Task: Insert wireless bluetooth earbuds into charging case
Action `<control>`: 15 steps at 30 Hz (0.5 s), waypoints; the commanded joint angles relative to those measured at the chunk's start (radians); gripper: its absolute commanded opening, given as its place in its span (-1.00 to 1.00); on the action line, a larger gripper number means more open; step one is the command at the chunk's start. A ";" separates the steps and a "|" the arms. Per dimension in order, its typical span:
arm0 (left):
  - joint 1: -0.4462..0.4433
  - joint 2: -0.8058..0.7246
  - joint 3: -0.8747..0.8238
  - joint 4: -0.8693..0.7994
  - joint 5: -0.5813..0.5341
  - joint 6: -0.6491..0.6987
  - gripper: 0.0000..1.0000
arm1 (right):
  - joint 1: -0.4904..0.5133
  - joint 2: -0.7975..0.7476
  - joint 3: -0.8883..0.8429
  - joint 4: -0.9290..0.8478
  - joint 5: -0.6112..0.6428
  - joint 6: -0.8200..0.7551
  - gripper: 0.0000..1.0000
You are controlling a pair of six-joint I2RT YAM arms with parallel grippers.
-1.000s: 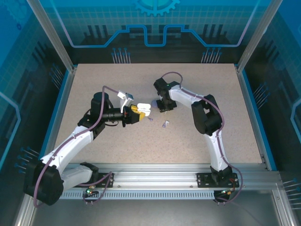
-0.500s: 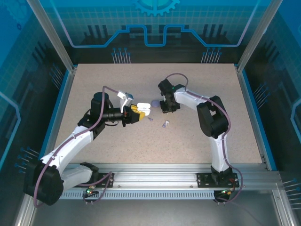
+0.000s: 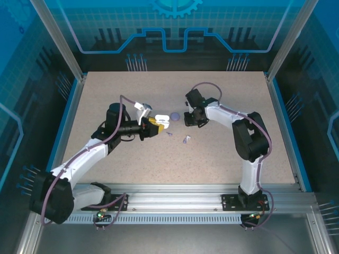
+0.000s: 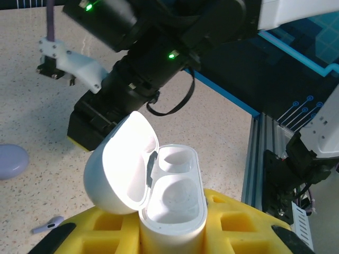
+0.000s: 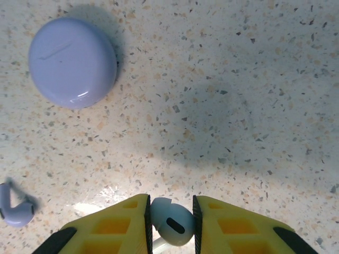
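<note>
The white charging case [image 4: 172,203] stands upright with its lid [image 4: 119,169] flipped open and both wells empty. My left gripper [image 4: 172,225] is shut on its lower body; from above the case [image 3: 163,123] sits at that gripper's [image 3: 155,126] tip. My right gripper [image 5: 170,217] is shut on one pale earbud [image 5: 170,225], held just above the table. From the top view the right gripper [image 3: 188,119] is a short way right of the case. Three more earbuds [image 3: 169,134] [image 3: 186,140] lie on the table below the case; one earbud [image 5: 15,210] shows at the left edge of the right wrist view.
A flat round purple disc [image 3: 175,116] [image 5: 72,62] lies on the speckled table [image 3: 222,153] between the case and the right gripper. Blue walls [image 3: 67,119] border the table on the left, right and far sides. A metal rail [image 3: 180,190] runs along the near edge.
My right gripper has drawn back to the right with its earbud, uncovering the purple disc, and its elbow has swung right. The left arm with the case has barely shifted.
</note>
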 commanded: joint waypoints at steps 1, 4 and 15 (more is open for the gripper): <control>0.005 0.023 -0.026 0.079 -0.028 -0.039 -0.88 | -0.016 -0.075 -0.040 0.067 -0.038 0.006 -0.49; 0.005 0.047 -0.035 0.110 -0.042 -0.061 -0.90 | -0.019 -0.122 -0.065 0.086 -0.042 0.001 -0.49; 0.005 0.124 -0.033 0.159 -0.043 -0.096 -0.90 | -0.018 -0.308 -0.131 0.126 -0.066 -0.006 -0.48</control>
